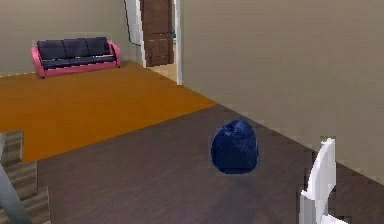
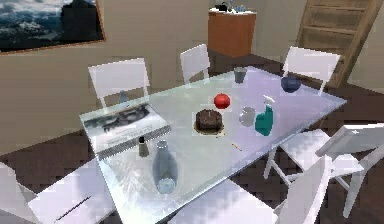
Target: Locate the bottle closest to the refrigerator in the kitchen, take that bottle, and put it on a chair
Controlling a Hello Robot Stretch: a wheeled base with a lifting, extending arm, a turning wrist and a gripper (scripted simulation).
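Six white slat-backed chairs (image 2: 118, 80) ring a long rectangular table (image 2: 300, 108) whose pale top is glossy and mirror-like. Two bottle-shaped things stand on the table. A clear glass bottle (image 2: 165, 168), rounded in the body and narrow at the neck, stands near the table's near end. A teal bottle (image 2: 264, 122) with a slanted top stands toward the table's far half, close to its near long edge. Just beside the clear glass bottle is a small dark shaker (image 2: 143, 148). At the table's middle sits a round chocolate-brown cake (image 2: 208, 121), with a smooth red apple (image 2: 221, 101) just behind it and a grey cup (image 2: 247, 116) touching or nearly touching the teal bottle. A dark blue bowl (image 2: 290, 85) and a second grey cup (image 2: 239, 74) stand at the table's far end. A flat box or book with a picture on its top lies at the table's left end. Beyond the table hang a framed seascape painting (image 2: 50, 22) and stand an orange-brown cabinet (image 2: 232, 32) and a wooden shelf unit. Ahead, a lumpy dark blue beanbag (image 1: 234, 147) rests on dark plank flooring, with an orange rug (image 1: 90, 105) and a pink-framed navy sofa (image 1: 77, 54) farther off. How the gripper stands cannot be told
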